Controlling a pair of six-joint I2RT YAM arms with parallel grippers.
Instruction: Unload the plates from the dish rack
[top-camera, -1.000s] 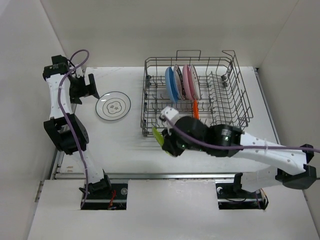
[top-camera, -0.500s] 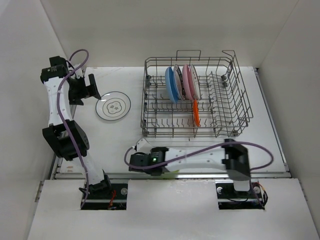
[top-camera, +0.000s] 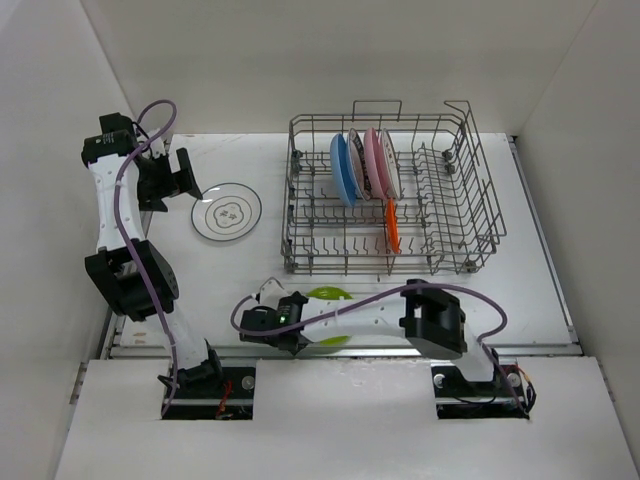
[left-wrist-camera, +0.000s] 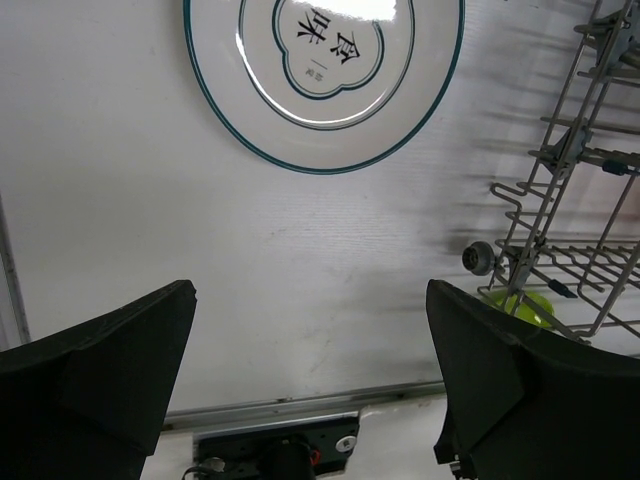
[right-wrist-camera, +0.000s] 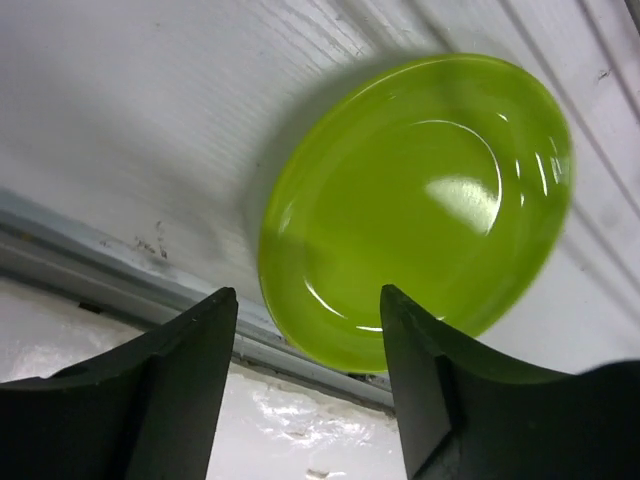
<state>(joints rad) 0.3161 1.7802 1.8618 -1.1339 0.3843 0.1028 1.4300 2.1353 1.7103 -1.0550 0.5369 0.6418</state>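
The dish rack (top-camera: 455, 215) stands at the back right and holds upright blue (top-camera: 342, 168), pink (top-camera: 376, 162) and orange (top-camera: 392, 226) plates. A white plate with dark rings (top-camera: 227, 212) lies flat on the table to the rack's left. Near the table's front edge lies a yellow-green plate (right-wrist-camera: 420, 200), partly covered by my right arm (top-camera: 360, 322) in the top view. My right gripper (right-wrist-camera: 305, 295) hovers open over that plate's near rim, holding nothing. My left gripper (left-wrist-camera: 310, 290) stands wide open and empty above the table, just short of the ringed plate (left-wrist-camera: 325, 70).
A metal rail (right-wrist-camera: 120, 270) runs along the table's front edge, right beside the yellow-green plate. A corner of the rack (left-wrist-camera: 590, 200) shows at the right of the left wrist view. White walls close in the table at the left, back and right.
My right arm carried the yellow-green plate from in front of the rack down to the table's front edge and opened. The plate now lies flat there. The left arm barely moved.
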